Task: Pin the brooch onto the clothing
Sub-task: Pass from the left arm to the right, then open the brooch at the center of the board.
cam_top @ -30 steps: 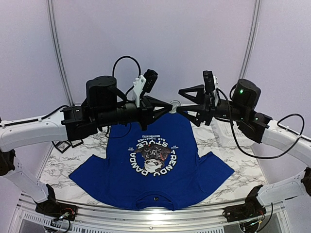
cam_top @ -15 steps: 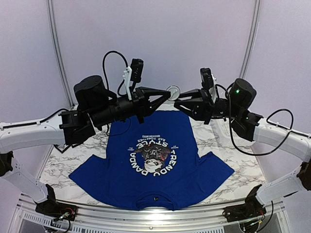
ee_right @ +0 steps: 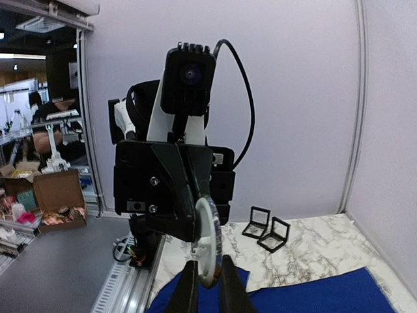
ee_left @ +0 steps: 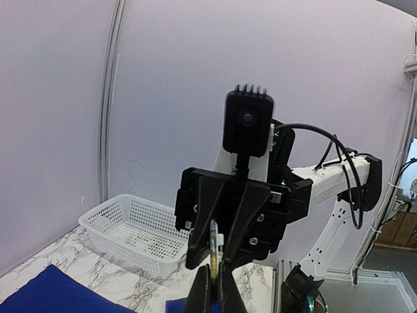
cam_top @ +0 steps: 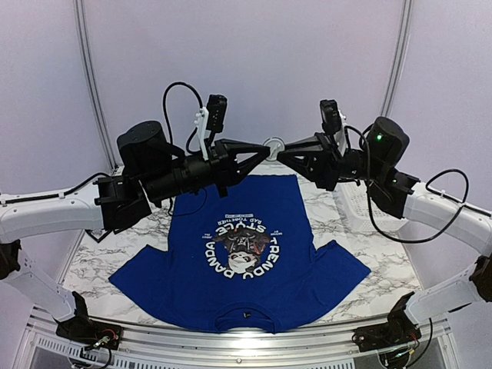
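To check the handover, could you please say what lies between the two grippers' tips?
The white brooch, with the left gripper gripping it and the right gripper closing on it above the clothing. The top view shows it; both wrist views confirm.

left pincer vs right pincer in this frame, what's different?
Left pincer points in from the left of the top view, right pincer from the right, tips facing. Left pincer is shut on the brooch; right pincer's fingers sit close either side of its white disc, contact unclear. Shared: both are raised above the blue T-shirt, meeting at the brooch.
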